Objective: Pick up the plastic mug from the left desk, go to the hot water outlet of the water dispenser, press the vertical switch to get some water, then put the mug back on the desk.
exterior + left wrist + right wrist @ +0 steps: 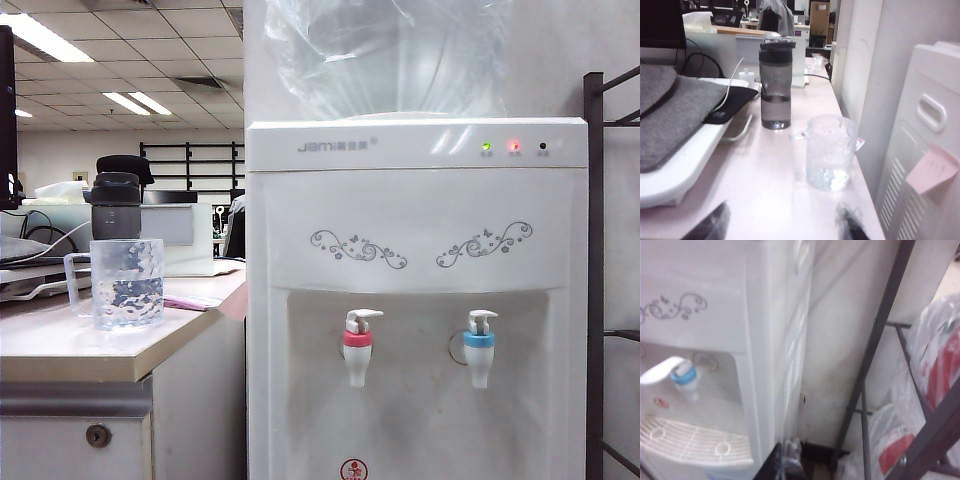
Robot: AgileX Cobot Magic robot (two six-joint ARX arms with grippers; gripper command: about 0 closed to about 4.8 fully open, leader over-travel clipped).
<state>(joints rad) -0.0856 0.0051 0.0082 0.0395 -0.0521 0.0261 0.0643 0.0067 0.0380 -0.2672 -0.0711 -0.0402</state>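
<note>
The clear rippled plastic mug (pixel 127 285) stands upright on the left desk (pixel 60 345), with water visible in it. In the left wrist view the plastic mug (pixel 831 152) rests on the pale desk top (pixel 765 190) a short way beyond my left gripper (pixel 781 230), which is open and holds nothing. The white water dispenser (pixel 415 190) fills the middle. Its hot water outlet (pixel 357 352) has a red collar, topped by the white vertical switch (pixel 363 318). My right gripper (pixel 787 462) is shut and empty, low beside the dispenser's side wall (pixel 790 340). Neither gripper shows in the exterior view.
A dark grey bottle (pixel 117 205) with a black cap stands behind the mug, also in the left wrist view (pixel 775 85). The blue-collared tap (pixel 479 345) is right of the red one. A dark metal rack (pixel 880 350) with bagged items (pixel 935 365) stands right of the dispenser. A pink note (pixel 932 167) sticks to the dispenser's side.
</note>
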